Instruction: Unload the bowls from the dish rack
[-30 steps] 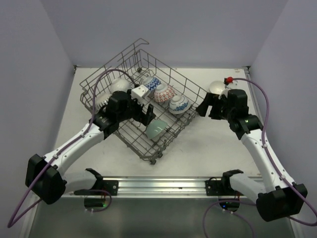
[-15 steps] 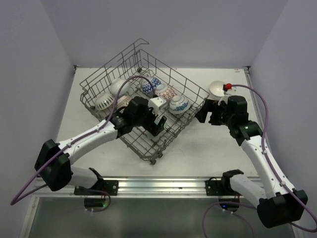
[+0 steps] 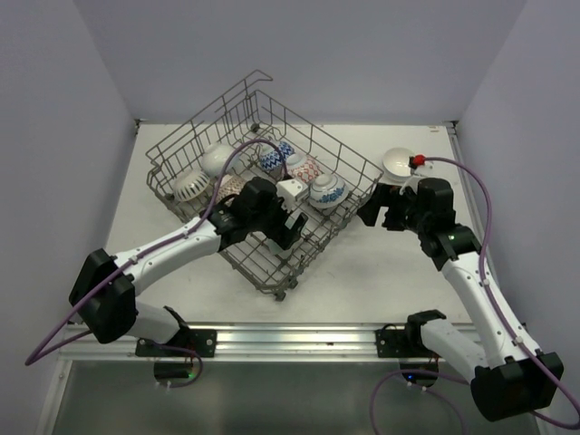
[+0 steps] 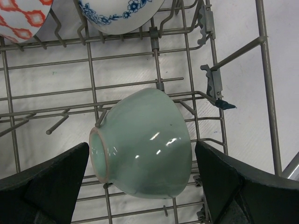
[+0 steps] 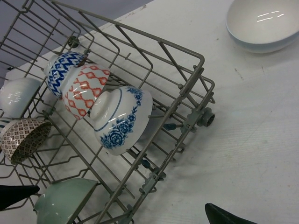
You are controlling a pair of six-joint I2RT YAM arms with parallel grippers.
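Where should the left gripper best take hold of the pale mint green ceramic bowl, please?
Probably the rim of the pale mint green ceramic bowl, from above. It lies on its side, foot ring at one finger, mouth toward the other, so the open left gripper can pinch the wall, one finger inside.

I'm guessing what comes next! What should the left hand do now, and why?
Probably close on the green bowl. The left hand is open, one finger either side of it, and the bowl lies on its side in the dish rack.
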